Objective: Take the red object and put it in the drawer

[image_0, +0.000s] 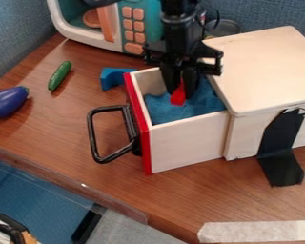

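Grips narrow with black gripper [181, 89], looks pinched on red object [178, 97], leaving lower end poking out below fingertips. Hangs pointing down into pulled-out drawer [190, 147], inside the walls, with red object right over or against blue cloth [165, 110]; can't tell if touching. Reads as the placing step, nearly finished, only release and retreat left. Calls next for a slight lowering if not resting on cloth, then spreading the jaws and lifting straight up. Could snag cloth or drag red object back out if opened too little; may tip on soft lining, harmless. Is tight against wooden box [263, 62] at view's right, so avoid swinging that way. Has red front panel [139, 126] and black handle [92, 136] at view's left; no need to touch either. Leave alone blue block [112, 78] just beside drawer, green cucumber [59, 76] and purple eggplant [7, 101] farther left on wooden table [180, 190], toy microwave [150, 29] behind.
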{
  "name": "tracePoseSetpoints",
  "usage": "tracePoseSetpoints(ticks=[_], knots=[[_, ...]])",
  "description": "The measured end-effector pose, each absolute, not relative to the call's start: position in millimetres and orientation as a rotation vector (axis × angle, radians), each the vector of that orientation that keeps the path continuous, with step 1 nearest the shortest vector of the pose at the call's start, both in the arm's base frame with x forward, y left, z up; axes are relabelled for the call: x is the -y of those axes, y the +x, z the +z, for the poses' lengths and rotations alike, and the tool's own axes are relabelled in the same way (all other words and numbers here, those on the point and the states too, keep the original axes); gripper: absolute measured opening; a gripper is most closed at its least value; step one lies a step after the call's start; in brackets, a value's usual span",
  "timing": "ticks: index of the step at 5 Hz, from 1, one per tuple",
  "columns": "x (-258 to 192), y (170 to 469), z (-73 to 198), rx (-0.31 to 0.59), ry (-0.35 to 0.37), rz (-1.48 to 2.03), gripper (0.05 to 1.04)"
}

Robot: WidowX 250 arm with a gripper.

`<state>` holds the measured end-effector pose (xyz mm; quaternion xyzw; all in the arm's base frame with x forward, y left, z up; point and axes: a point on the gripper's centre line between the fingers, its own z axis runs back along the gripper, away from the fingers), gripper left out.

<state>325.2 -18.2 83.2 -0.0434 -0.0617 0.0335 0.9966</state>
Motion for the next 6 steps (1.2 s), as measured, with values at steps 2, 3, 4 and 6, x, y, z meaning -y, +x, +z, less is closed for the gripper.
tracePoseSetpoints(ticks=[2,3,4,6], knots=[[18.0,321.2,75.1,0.125,-0.087,0.08,0.627],[15.9,320.0,78.0,0.133,-0.082,0.073,0.927],[6.7,316.2,94.6,0.155,-0.068,0.104,1.015],[-13.3,298.4,146.9,0.233,0.049,0.154,1.003]])
